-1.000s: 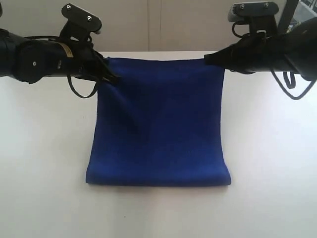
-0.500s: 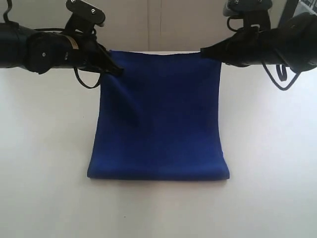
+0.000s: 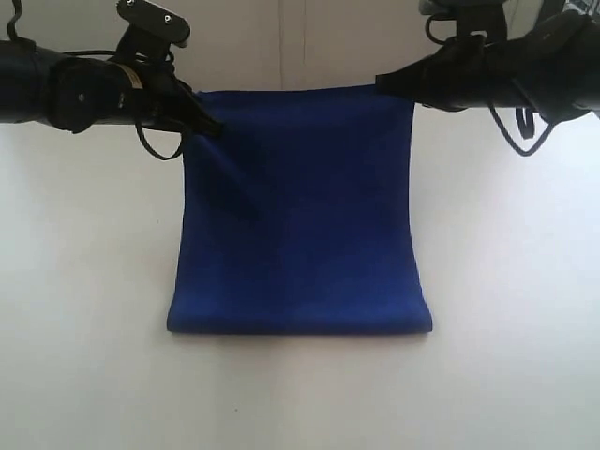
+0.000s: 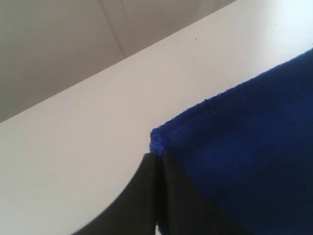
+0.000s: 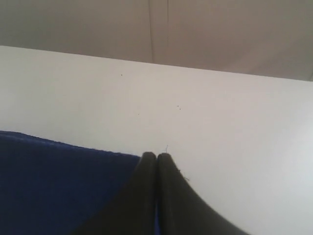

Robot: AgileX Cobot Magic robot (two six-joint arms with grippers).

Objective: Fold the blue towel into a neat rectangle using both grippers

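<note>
The blue towel (image 3: pixel 300 211) hangs by its top edge above the white table (image 3: pixel 84 309), while its lower part rests on the table with a rolled fold along the near edge. My left gripper (image 3: pixel 212 128) is shut on the towel's top left corner (image 4: pixel 159 139). At the top right corner my right gripper (image 3: pixel 382 84) is shut on the cloth too. In the left wrist view its pinched jaws (image 4: pixel 157 159) meet at the blue corner. In the right wrist view the closed fingertips (image 5: pixel 157 157) sit beside the towel's hem (image 5: pixel 63 181).
The white table (image 5: pixel 220 112) runs back to a pale wall (image 3: pixel 291 42) behind the arms. Black cables (image 3: pixel 520 131) loop under the right arm. Bare tabletop lies to the left, to the right and in front of the towel.
Both grippers have pulled the towel's top edge toward the back. The near fold has slid slightly away from the front edge of the table.
</note>
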